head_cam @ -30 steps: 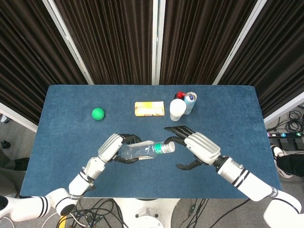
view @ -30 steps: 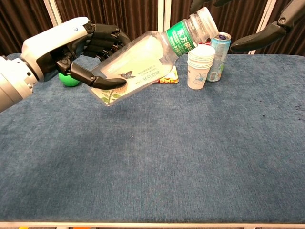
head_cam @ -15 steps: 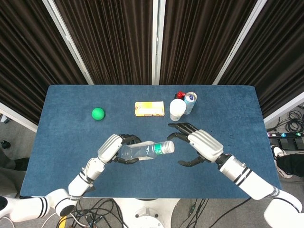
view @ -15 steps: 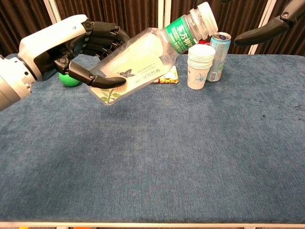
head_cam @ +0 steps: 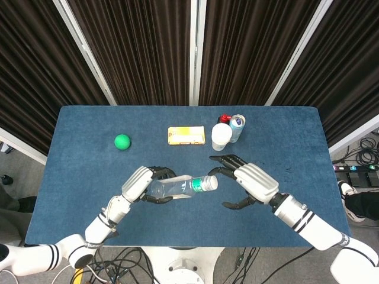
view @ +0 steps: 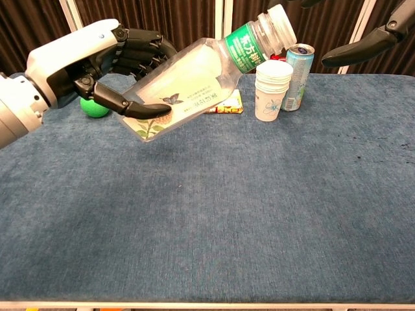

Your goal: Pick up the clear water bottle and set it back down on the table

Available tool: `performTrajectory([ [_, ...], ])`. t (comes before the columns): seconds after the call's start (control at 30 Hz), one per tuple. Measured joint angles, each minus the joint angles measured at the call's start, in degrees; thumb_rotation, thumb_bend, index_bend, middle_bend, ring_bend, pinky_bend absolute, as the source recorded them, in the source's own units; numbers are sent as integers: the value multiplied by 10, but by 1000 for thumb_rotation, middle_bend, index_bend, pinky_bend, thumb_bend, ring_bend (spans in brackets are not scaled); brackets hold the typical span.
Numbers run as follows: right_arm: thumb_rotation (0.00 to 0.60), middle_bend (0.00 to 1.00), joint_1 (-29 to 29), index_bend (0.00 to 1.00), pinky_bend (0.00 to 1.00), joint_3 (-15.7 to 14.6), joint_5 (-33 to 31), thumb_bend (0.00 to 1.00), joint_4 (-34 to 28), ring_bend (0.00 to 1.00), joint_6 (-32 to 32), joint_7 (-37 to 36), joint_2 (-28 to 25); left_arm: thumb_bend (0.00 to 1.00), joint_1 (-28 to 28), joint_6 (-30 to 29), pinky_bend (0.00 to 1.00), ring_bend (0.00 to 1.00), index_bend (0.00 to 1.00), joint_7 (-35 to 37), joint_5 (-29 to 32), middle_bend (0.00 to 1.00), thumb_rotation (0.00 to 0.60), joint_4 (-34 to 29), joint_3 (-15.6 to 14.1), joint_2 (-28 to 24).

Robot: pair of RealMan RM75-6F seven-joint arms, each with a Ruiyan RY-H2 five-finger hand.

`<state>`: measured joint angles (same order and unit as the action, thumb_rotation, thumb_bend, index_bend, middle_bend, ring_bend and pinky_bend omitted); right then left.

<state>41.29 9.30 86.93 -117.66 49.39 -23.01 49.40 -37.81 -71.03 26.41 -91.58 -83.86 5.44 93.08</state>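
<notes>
My left hand [head_cam: 141, 183] [view: 91, 65] grips the clear water bottle [head_cam: 180, 187] [view: 194, 78] by its body and holds it above the blue table [head_cam: 77, 154]. The bottle lies tilted, its green-labelled neck and white cap [head_cam: 211, 182] [view: 280, 19] pointing right and upward. Just right of the cap my right hand [head_cam: 249, 183] hovers open, fingers spread, apart from the bottle. In the chest view only one dark finger [view: 363, 46] of the right hand shows, at the top right edge.
At the back of the table stand a stack of paper cups [head_cam: 221, 136] [view: 272, 89], a blue can [head_cam: 237, 127] [view: 296, 74] and a red-capped item [head_cam: 224, 118]. A yellow packet [head_cam: 186, 135] lies left of them, and a green ball [head_cam: 122, 141] [view: 95, 107] further left.
My right hand has drawn back a little to the right, away from the bottle cap. The left hand and bottle have barely moved.
</notes>
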Motion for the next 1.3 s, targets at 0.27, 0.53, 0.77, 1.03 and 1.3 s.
performTrajectory([
  [0.27, 593, 36, 1, 236, 0, 0, 6, 121, -3, 0, 0, -1, 0, 383, 1, 1, 518, 467, 555, 2, 3, 531, 600, 3, -1, 2],
  [0.53, 592, 36, 1, 236, 0, -2, 11, 122, -7, 0, 3, 0, -1, 383, 3, -1, 518, 467, 555, 3, 2, 531, 600, 5, -2, 3],
  [0.77, 592, 36, -2, 236, 0, -1, 13, 125, -8, 0, 13, 4, 0, 383, 3, -4, 518, 467, 555, 4, 0, 531, 600, 4, -1, 4],
  [1.03, 595, 37, -5, 226, 0, 3, 3, 128, -1, 0, 24, 8, 10, 383, 3, -7, 518, 467, 556, 10, -2, 531, 600, 3, -1, 4],
  [1.3, 600, 54, -12, 232, 0, 16, -26, 163, 7, 0, 55, 46, 37, 384, 3, -12, 518, 467, 560, 23, -5, 531, 600, 0, 0, 6],
])
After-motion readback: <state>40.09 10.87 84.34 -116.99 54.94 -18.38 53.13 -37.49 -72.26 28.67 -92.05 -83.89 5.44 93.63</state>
